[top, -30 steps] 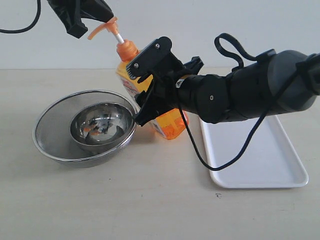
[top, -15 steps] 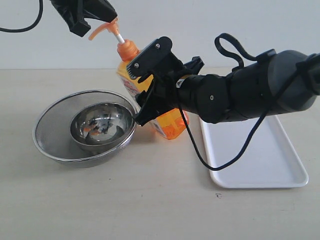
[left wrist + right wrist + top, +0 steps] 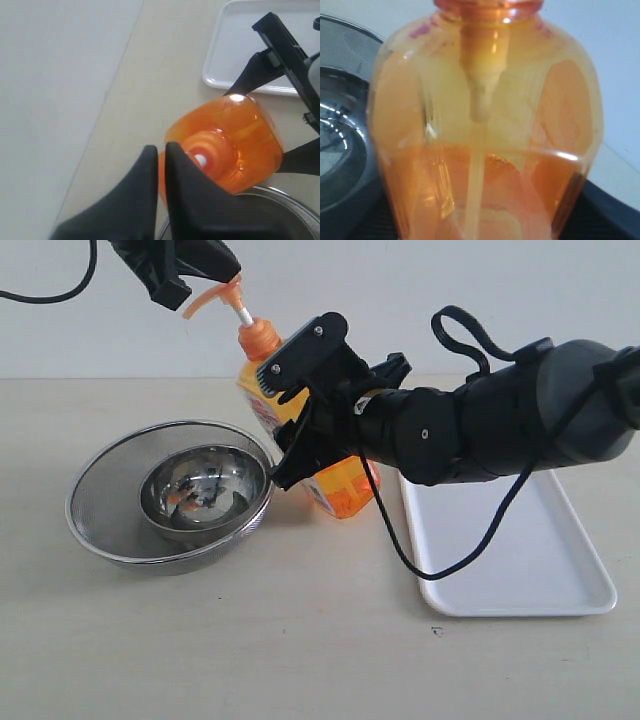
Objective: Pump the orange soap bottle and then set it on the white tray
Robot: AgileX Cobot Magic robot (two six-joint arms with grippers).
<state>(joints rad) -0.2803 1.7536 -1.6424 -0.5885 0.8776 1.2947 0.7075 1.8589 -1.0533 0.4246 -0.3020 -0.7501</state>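
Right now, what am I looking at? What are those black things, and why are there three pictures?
The black things are two robot arms. Each one ends in a pincher called an end effector. One picture comes from a camera off to the side. The other two come from little cameras on the arms' wrists, so they look very close up. The right end effector is clamped around the orange soap bottle, which is tilted. The left end effector is closed and sits at the bottle's pump head. On the table there is a steel bowl inside a mesh strainer, and a white tray on the other side of the bottle.
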